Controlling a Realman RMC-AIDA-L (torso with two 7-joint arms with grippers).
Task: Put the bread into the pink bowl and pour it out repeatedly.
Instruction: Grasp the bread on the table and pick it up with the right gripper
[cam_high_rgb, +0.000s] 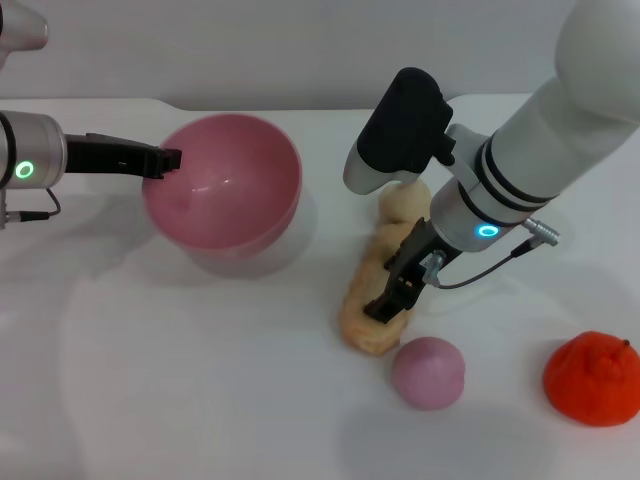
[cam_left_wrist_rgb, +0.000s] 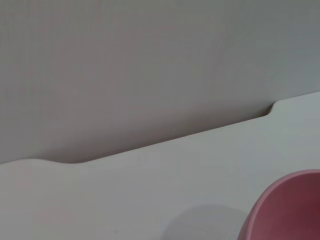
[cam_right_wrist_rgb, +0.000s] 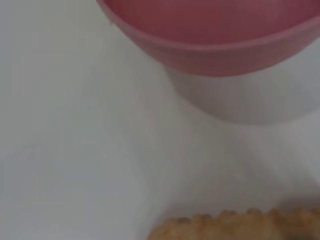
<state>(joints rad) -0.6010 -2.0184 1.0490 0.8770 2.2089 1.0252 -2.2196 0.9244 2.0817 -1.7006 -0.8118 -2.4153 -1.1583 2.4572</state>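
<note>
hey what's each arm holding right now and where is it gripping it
The left tool holds the pink bowl by its rim. The right tool is down on the bread, but a closed grip cannot be told.

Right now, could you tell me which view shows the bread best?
The head view: the bread lies whole on the table with the right gripper at it. The right wrist view shows only an edge; the left wrist view, none.

R gripper (cam_high_rgb: 398, 290) down, L gripper (cam_high_rgb: 165, 160) level

The pink bowl (cam_high_rgb: 222, 180) sits left of the bread (cam_high_rgb: 372, 290), apart on the table (cam_high_rgb: 180, 380).
</note>
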